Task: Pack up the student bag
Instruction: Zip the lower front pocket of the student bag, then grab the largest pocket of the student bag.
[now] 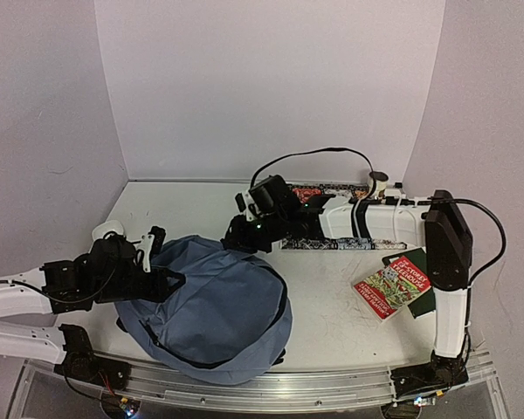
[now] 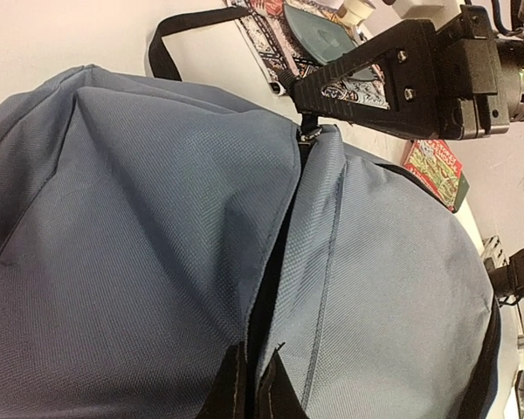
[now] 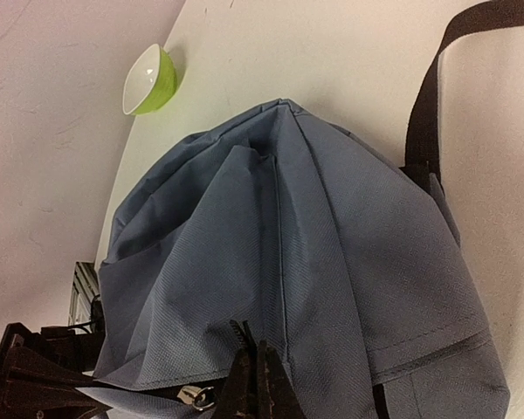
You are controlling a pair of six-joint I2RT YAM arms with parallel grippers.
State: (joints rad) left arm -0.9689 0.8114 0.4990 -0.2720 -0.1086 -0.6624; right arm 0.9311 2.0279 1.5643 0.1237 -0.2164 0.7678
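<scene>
The student bag [image 1: 218, 310] lies on the surface [image 1: 332, 301] near the front edge, between both arms. The left gripper [image 2: 251, 371] is clenched on bag fabric along the zipper seam. The right gripper [image 3: 255, 367] is clenched on the bag's far edge, beside the zipper pull [image 3: 195, 397].

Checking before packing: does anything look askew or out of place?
The student bag lies slumped, its near end over the front rail; the red book sits skewed across a green book. Nothing spilled.
</scene>
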